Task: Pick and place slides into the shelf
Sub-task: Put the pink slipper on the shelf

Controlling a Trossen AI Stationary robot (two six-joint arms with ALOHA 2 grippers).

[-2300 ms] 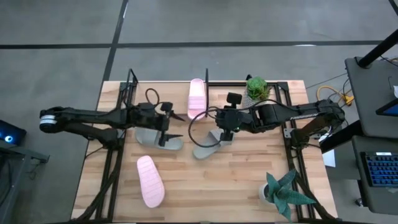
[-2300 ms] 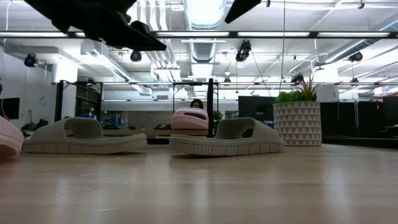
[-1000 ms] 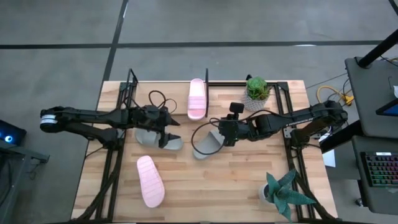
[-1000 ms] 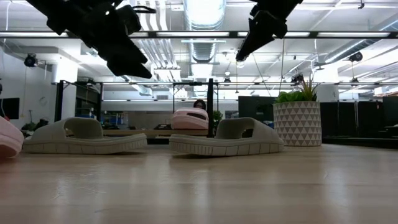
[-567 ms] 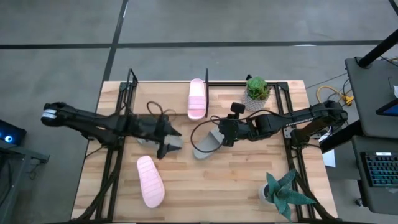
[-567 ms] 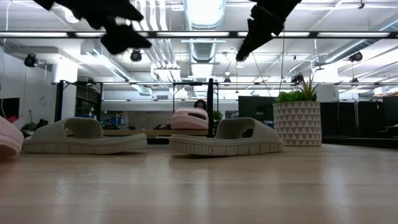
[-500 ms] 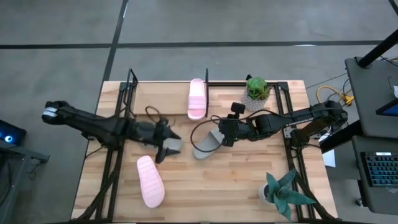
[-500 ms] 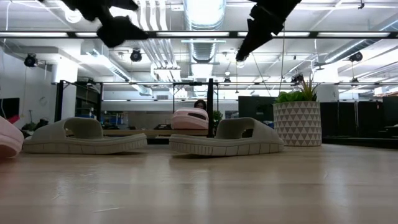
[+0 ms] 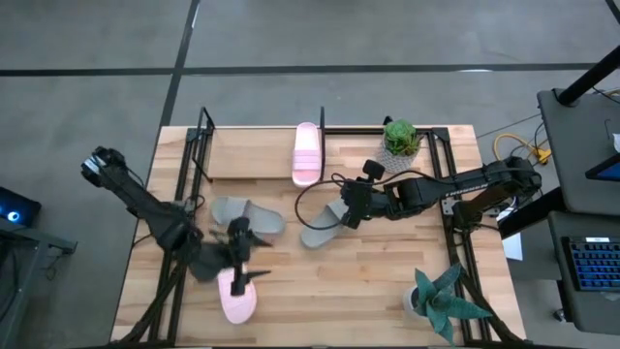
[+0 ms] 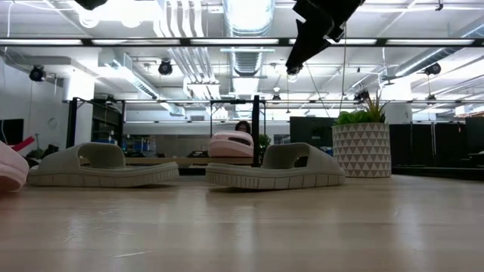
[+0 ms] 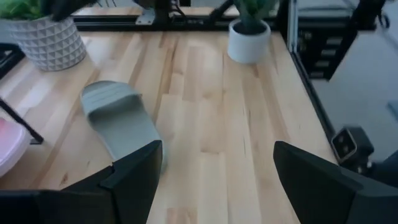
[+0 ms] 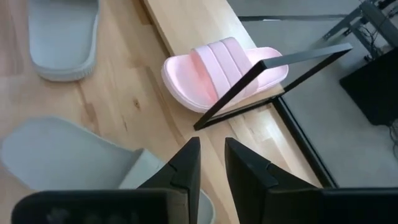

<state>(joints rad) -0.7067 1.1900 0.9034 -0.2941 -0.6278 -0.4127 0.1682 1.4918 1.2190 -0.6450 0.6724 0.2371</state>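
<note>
One pale pink slide (image 9: pixel 306 153) (image 12: pixel 221 71) lies flat on the shelf (image 9: pixel 254 155), at its right end by a black upright. The other pink slide (image 9: pixel 235 291) lies near the table's near-left part. Two grey-green slides (image 9: pixel 248 215) (image 9: pixel 325 225) rest sole-down mid-table, also seen in the low view (image 10: pixel 102 166) (image 10: pixel 276 168). My left gripper (image 9: pixel 244 254) (image 11: pixel 217 180) hovers open above the near pink slide's far end. My right gripper (image 9: pixel 342 209) (image 12: pixel 212 155) hangs high over the right grey slide (image 12: pixel 68 162), fingers almost together, holding nothing.
A plant in a patterned pot (image 9: pixel 401 138) (image 10: pixel 363 147) stands at the far right, and a plant in a white pot (image 9: pixel 436 302) (image 11: pixel 249 40) at the near right. Black frame rods run along both table sides. Bare wood lies between the slides and the near edge.
My left gripper has swung from above the left grey slide toward the near edge and now hangs over the near pink slide; it has also moved out of the low view. The left grey slide lies uncovered where it was. My right gripper has sunk somewhat.
</note>
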